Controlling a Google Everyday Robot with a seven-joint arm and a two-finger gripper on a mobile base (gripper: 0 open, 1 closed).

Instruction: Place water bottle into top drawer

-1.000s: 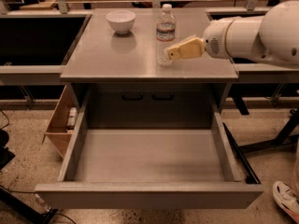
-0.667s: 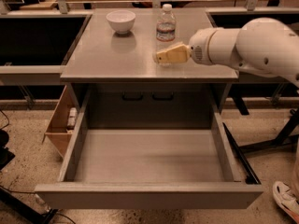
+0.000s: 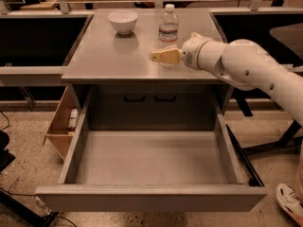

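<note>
Camera view check: where does the small clear plastic water bottle [image 3: 168, 26] with the white screw cap stand?

Upright on the flat grey metal bench [image 3: 109, 56], toward the front, right of the round white bowl [image 3: 122, 21]. Bottle and bowl are apart.

And the cream-coloured end effector [image 3: 155, 56]?

It hangs over the bench top, just in front of the bottle's base, pointing left. The white jointed arm [image 3: 255, 72] reaches in from the right.

Does it have hold of anything?

Nothing is in it. How far open it is, I cannot tell from this side. Whether it touches the bottle is unclear too.

What about the wide, shallow grey metal top drawer [image 3: 151, 197]?

Pulled well out below the bench, nearly as wide as the cabinet. Behind it sits a recessed panel [image 3: 149, 98] with two dark handles.

Anything else nearby?

A tilted wooden box [image 3: 59, 126] leans at the drawer's left side, on the speckled floor.
</note>
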